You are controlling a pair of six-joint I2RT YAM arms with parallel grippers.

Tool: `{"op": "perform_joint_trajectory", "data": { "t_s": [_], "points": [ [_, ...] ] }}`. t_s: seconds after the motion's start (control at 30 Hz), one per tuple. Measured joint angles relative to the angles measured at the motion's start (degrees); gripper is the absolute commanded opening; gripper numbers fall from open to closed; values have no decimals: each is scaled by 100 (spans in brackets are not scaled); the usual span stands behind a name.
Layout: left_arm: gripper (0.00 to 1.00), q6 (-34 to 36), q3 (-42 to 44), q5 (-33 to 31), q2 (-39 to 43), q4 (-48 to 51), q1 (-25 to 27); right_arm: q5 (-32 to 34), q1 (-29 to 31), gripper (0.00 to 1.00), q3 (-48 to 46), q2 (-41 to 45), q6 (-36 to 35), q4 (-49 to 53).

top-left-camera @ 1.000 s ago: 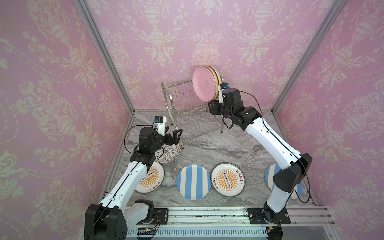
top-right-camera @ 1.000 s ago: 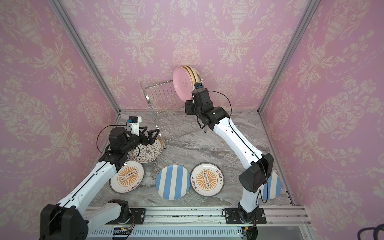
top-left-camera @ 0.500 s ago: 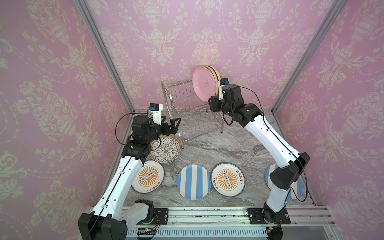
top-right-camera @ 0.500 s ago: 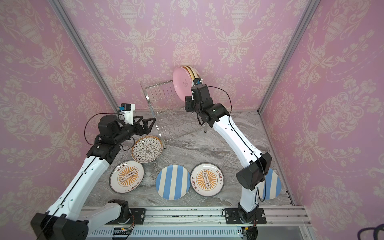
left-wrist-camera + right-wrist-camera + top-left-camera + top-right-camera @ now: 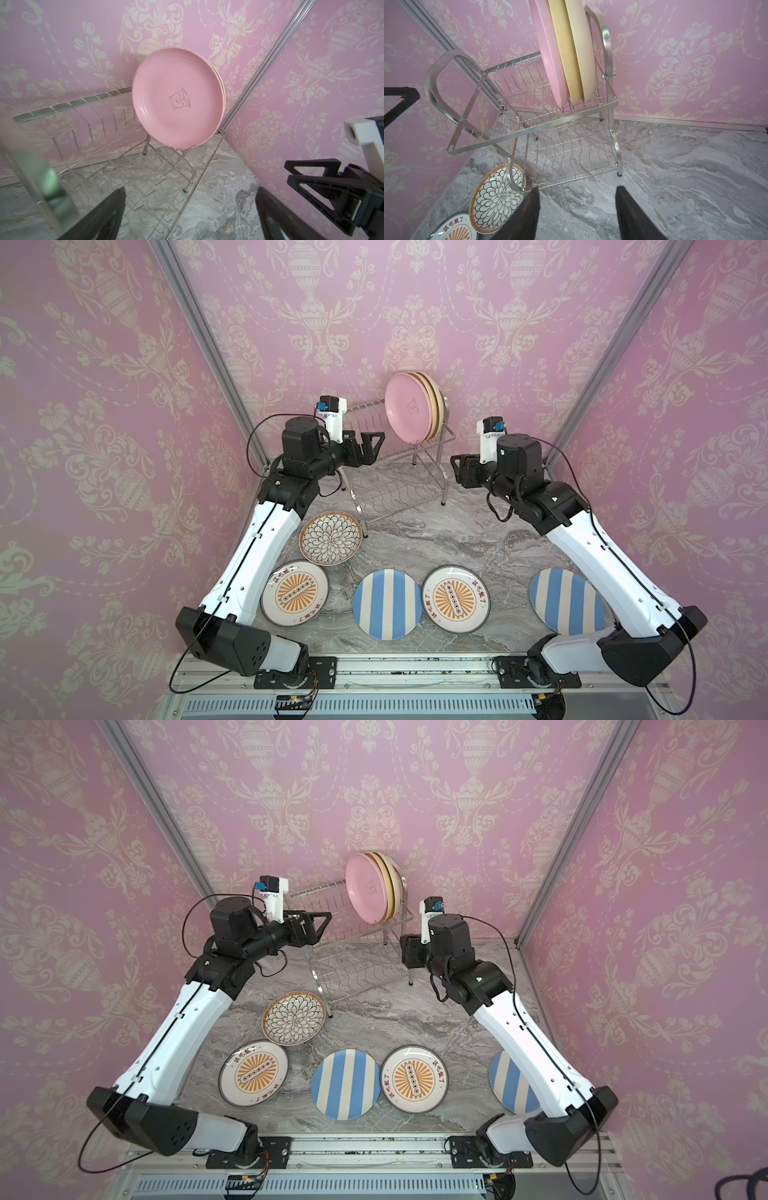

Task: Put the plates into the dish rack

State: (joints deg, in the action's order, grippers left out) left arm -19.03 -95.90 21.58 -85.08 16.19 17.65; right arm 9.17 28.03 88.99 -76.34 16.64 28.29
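Both empty: left gripper (image 5: 373, 443) spread wide, left of dish rack (image 5: 395, 493); right gripper (image 5: 458, 471) half-spread, right of it.

"sweet bear" on pink plate (image 5: 178, 104)

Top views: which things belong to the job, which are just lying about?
Job: shiny silver wire dish rack; in it, round pink plate, yellow plate, cream plate; lying flat, black-petal-patterned white plate, two orange-sunburst white plates, two blue-and-white striped plates.
Merely there: grey marble tabletop, pink patterned wallpaper, aluminium base rail.
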Motion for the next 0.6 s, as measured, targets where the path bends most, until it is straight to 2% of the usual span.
{"op": "perform_joint_trajectory", "data": {
  "t_s": [0.17, 0.37, 0.6],
  "points": [
    [99, -2, -951, -518, -966, 85, 439, -31, -120, 60, -844, 621, -15, -197],
    [99, -199, -1749, -1196, -1937, 50, 415, -90, -284, 62, -1635, 1172, -15, -236],
    [99, -691, -3086, -1451, -3045, 17, 372, -175, -452, 62, -1919, 1469, -13, -363]
  ]
}}
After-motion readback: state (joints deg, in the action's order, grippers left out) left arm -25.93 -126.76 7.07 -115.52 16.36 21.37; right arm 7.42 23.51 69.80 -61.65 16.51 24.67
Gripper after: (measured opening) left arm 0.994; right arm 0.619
